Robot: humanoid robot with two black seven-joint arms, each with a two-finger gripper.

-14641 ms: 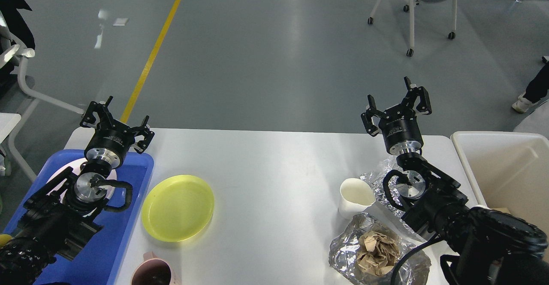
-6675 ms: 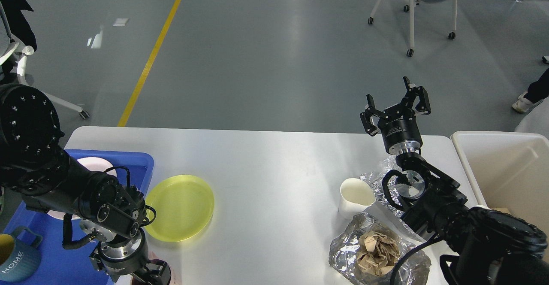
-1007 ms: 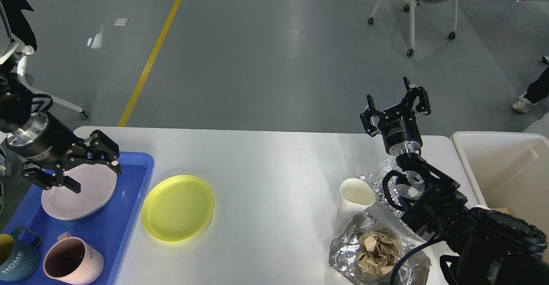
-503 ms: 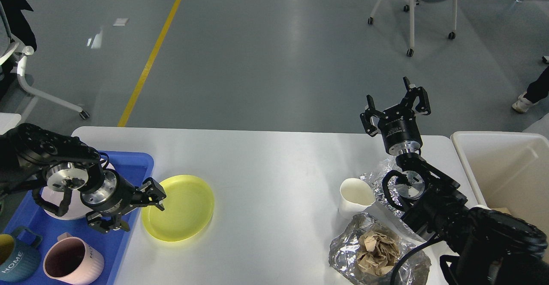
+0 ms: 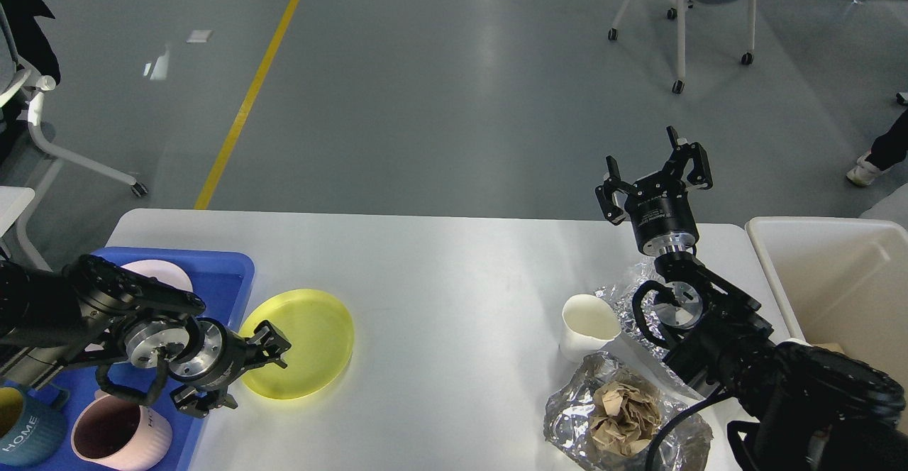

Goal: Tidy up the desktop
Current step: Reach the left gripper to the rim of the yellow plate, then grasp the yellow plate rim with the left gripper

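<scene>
The white desktop fills the lower half of the head view. A yellow plate lies on it near the left. My left gripper is open, low over the plate's left rim, with one finger over the plate and one outside its rim. A white paper cup stands right of centre, with crumpled foil behind it and a foil sheet holding brown paper in front. My right gripper is open and empty, raised above the table's far right edge.
A blue tray at the left edge holds a pink plate, a pink mug and a blue mug. A beige bin stands at the right. Chairs stand on the floor beyond.
</scene>
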